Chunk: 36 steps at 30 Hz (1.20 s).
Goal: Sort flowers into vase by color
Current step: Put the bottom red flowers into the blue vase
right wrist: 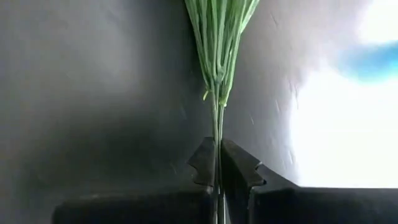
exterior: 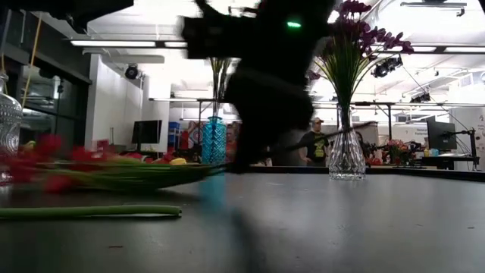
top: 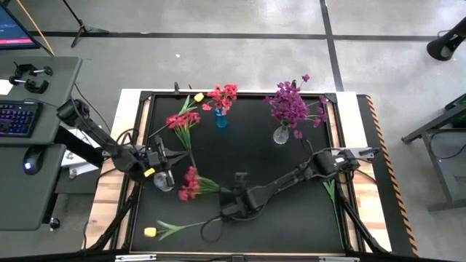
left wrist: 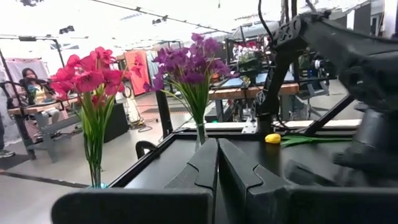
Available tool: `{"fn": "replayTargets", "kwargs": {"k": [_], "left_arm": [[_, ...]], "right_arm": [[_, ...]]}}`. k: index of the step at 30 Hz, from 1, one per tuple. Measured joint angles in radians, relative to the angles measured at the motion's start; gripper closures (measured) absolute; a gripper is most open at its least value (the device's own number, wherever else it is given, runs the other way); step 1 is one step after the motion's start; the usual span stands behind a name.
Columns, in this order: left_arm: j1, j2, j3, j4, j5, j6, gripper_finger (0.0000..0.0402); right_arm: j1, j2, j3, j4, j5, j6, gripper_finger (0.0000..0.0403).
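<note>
On the black table, a blue vase held red flowers; a clear vase held purple flowers. The right gripper was clamped on a red flower's stem; the left gripper was closed, empty.

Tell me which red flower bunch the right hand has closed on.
The red bunch lying nearest the front edge; the right hand pinches its stem. The other loose red bunch lies farther back, untouched.

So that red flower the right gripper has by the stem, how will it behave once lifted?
Probably floppy: the right gripper pinches only the thin stem, far from the red flower. Likely light, though the head end may droop or swing.
</note>
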Motion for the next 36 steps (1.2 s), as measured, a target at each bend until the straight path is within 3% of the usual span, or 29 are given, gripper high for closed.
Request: {"fn": "replayTargets", "kwargs": {"k": [3, 6, 12, 16, 21, 25, 28, 30, 36], "left_arm": [[-0.018, -0.017, 0.000, 0.001, -0.003, 0.018, 0.0402], [-0.031, -0.024, 0.000, 0.003, -0.012, 0.036, 0.0402], [-0.033, -0.027, 0.000, 0.000, -0.021, 0.067, 0.0402], [-0.033, -0.027, 0.000, 0.002, -0.021, 0.101, 0.0402], [-0.044, -0.027, 0.000, 0.002, -0.018, 0.156, 0.0402], [-0.066, -0.029, 0.000, 0.003, -0.019, 0.198, 0.0402], [-0.064, -0.029, 0.000, 0.002, -0.018, 0.190, 0.0402], [-0.047, -0.027, 0.000, 0.003, 0.003, 0.151, 0.0402], [0.099, 0.015, 0.000, 0.004, 0.283, -0.071, 0.0393]], "right_arm": [[0.008, -0.116, -0.185, 0.069, 0.001, 0.097, 0.0402], [0.030, -0.248, -0.394, 0.263, 0.002, 0.184, 0.0402], [0.068, -0.401, -0.763, 1.015, 0.000, 0.188, 0.0403], [0.067, -0.404, -0.893, 1.434, 0.103, 0.074, 0.0403], [0.052, -0.406, -0.945, 1.714, 0.356, -0.160, 0.0403], [0.023, -0.405, -0.923, 1.920, 0.414, -0.446, 0.0403], [-0.007, -0.405, -0.887, 2.075, 0.368, -0.668, 0.0403], [-0.034, -0.405, -0.859, 2.127, 0.285, -0.766, 0.0403], [-0.149, -0.388, -0.763, 2.098, -0.058, -0.745, 0.0403]]}}
